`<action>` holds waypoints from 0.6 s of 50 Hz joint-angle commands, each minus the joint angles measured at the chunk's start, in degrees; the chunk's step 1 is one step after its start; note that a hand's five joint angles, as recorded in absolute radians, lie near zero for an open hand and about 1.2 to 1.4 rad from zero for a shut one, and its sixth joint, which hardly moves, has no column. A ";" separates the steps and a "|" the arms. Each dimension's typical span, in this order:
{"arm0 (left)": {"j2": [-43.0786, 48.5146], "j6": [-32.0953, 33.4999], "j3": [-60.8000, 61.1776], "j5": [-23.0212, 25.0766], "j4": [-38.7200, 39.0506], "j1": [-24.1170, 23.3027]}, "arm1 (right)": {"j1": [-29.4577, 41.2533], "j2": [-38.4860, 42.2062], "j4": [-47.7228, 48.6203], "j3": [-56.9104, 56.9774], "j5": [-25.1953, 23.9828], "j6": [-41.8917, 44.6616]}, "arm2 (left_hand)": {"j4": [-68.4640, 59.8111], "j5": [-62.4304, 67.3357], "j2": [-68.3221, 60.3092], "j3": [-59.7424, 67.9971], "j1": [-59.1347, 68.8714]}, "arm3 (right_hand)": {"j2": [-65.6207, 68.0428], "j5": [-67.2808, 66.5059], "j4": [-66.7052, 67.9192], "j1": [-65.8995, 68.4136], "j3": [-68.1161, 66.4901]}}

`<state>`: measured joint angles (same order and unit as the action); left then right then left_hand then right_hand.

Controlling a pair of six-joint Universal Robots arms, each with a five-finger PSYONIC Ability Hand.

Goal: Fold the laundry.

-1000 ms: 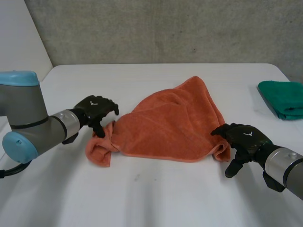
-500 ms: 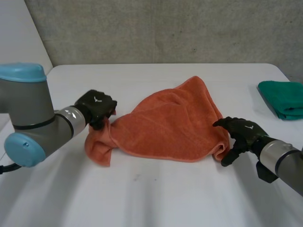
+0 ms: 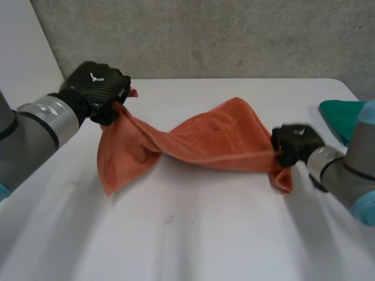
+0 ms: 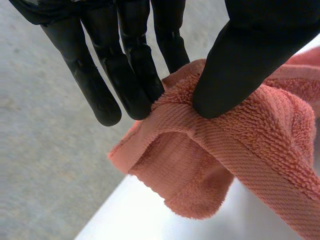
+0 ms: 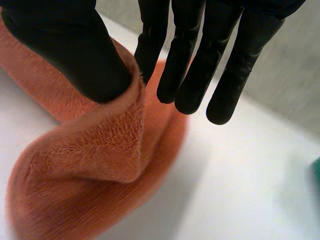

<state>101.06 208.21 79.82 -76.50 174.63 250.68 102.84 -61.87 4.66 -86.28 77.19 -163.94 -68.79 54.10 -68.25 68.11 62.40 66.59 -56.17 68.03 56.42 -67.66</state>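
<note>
The orange towel (image 3: 205,140) is made of looped terry cloth with a flat-woven hem band. The table (image 3: 193,234) is finished smooth and matt white.

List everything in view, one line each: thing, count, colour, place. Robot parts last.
towel: one, orange, stretched between the two hands, its middle sagging to the table
cloth: one, green, at the table's right edge, apart from the towel
table: one, white, under everything
wall: one, grey, behind the table
left hand: one, black, raised at far left, thumb and fingers pinching one end of the towel
right hand: one, black, at right, pinching the other end
left arm, right arm: two, grey
</note>
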 commanded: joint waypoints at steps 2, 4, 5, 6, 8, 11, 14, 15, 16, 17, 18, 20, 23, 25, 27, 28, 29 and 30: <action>-8.59 -3.07 2.18 -0.06 2.30 0.68 | -0.28 -16.25 -8.25 7.43 -0.37 20.31 | -11.21 15.90 -11.75 11.89 17.60 | 13.41 -13.83 11.97 23.58 -12.34; -10.43 -4.47 2.53 -0.14 2.73 1.47 | -0.19 -18.80 -12.01 11.29 -0.29 23.29 | -11.21 15.90 -11.75 11.89 17.60 | 13.41 -13.83 11.97 23.58 -12.34; -10.96 -5.00 2.80 -0.14 2.74 1.82 | -0.10 -19.42 -13.52 12.44 -0.29 24.09 | -11.21 15.90 -11.75 11.89 17.60 | 13.41 -13.83 11.97 23.58 -12.34; -11.32 -5.52 3.06 -0.14 2.74 2.26 | -0.01 -19.95 -15.10 13.67 -0.37 24.71 | -11.21 15.90 -11.75 11.89 17.60 | 13.41 -13.83 11.97 23.58 -12.34; -11.76 -6.84 4.02 -0.06 2.74 3.31 | 0.08 -20.57 -20.81 17.02 -0.55 26.03 | -11.21 15.90 -11.75 11.89 17.60 | 13.41 -13.83 11.97 23.58 -12.34; -11.58 -7.55 5.17 0.12 2.74 3.94 | 0.25 -19.60 -28.46 21.06 -0.72 28.23 | -11.21 15.90 -11.75 11.89 17.60 | 13.41 -13.83 11.97 23.58 -12.34; -10.01 -7.29 5.70 0.03 2.74 3.85 | 0.25 -15.66 -34.53 23.70 -0.73 31.04 | -11.21 15.90 -11.75 11.89 17.60 | 13.41 -13.83 11.97 23.58 -12.34; -9.39 -7.29 5.79 0.03 2.74 3.76 | 0.34 -14.25 -35.50 24.23 -0.55 31.83 | -11.21 15.90 -11.75 11.89 17.60 | 13.41 -13.83 11.97 23.58 -12.34; -8.43 -7.03 5.87 -0.05 2.82 3.59 | 0.43 -13.11 -36.03 24.67 -0.46 32.45 | -11.21 15.90 -11.75 11.89 17.60 | 13.41 -13.83 11.97 23.58 -12.34; -7.03 -6.94 5.79 0.03 2.82 3.58 | 0.51 -10.57 -36.38 25.72 -0.29 33.58 | -11.21 15.90 -11.75 11.89 17.60 | 13.41 -13.83 11.97 23.58 -12.34; -3.79 -6.68 5.44 0.21 3.09 3.76 | 0.51 -9.77 -36.30 26.16 -0.20 33.77 | -11.21 15.90 -11.75 11.89 17.60 | 13.41 -13.83 11.97 23.58 -12.34; -0.26 -6.41 4.73 0.12 3.44 3.85 | 0.95 -6.53 -35.77 28.09 0.06 33.68 | -11.21 15.90 -11.75 11.89 17.60 | 13.41 -13.83 11.97 23.58 -12.34; 6.15 -5.53 1.75 0.12 5.28 3.76 | 1.65 -1.69 -33.93 30.90 0.24 32.72 | -11.21 15.90 -11.75 11.89 17.60 | 13.41 -13.83 11.97 23.58 -12.34; 10.27 -5.27 -1.22 -0.14 9.12 3.67 | 2.88 3.15 -30.60 34.50 1.29 30.79 | -11.21 15.90 -11.75 11.89 17.60 | 13.41 -13.83 11.97 23.58 -12.34; 13.62 -5.18 -4.65 -1.10 15.00 3.59 | 4.20 6.75 -26.12 38.11 3.05 28.24 | -11.21 15.90 -11.75 11.89 17.60 | 13.41 -13.83 11.97 23.58 -12.34; 14.08 -5.18 -5.19 -1.37 16.52 3.50 | 4.47 7.72 -24.36 39.34 3.49 27.36 | -11.21 15.90 -11.75 11.89 17.60 | 13.41 -13.83 11.97 23.58 -12.34; 14.78 -5.18 -6.24 -1.63 18.71 3.41 | 4.56 8.51 -22.43 40.40 3.84 26.57 | -11.21 15.90 -11.75 11.89 17.60 | 13.41 -13.83 11.97 23.58 -12.34; 15.31 -5.09 -7.21 -1.99 21.17 3.32 | 4.82 10.00 -17.54 42.67 4.45 25.17 | -11.21 15.90 -11.75 11.89 17.60 | 13.41 -13.83 11.97 23.58 -12.34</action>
<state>109.85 202.73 79.35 -76.82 183.68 254.38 105.54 -59.92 -26.48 -52.18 78.61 -132.86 -68.83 54.10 -68.49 68.37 62.40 66.59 -56.60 68.15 56.42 -67.66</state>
